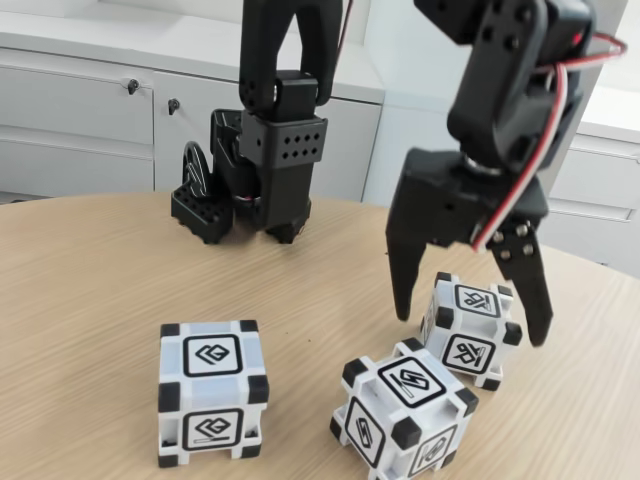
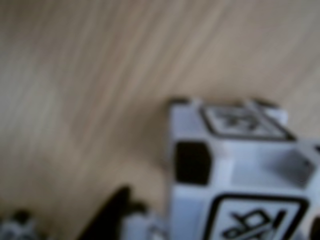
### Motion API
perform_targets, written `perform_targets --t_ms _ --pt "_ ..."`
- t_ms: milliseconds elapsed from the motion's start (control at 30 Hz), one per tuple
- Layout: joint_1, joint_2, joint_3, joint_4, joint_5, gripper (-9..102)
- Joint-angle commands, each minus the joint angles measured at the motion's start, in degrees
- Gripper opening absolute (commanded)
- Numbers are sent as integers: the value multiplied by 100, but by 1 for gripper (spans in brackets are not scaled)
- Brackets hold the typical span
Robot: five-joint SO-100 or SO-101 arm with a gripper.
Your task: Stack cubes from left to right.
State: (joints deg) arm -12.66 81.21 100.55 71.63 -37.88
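Wooden table (image 1: 90, 280) carries all three cubes unstacked: left cube (image 1: 212, 392), middle cube (image 1: 403, 412), and right cube (image 1: 470, 328), which the gripper (image 1: 468, 320) straddles with jaws wide.

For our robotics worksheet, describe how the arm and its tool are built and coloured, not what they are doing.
In the fixed view the arm is matt black plastic in blocky segments. Its tool has two long, tapering black fingers. Red, white and black cables loop down its side. The black base block behind has a grid of small round holes.
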Motion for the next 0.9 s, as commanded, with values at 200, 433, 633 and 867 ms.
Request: perform_targets --t_ms 200,433,633,867 --pt "-413 -316 -114 -272 220 35" --pt "-650 -316 -97 -272 536 30" --pt "-650 -316 -79 -272 949 18" --pt "-571 -308 -114 -220 1292 15"
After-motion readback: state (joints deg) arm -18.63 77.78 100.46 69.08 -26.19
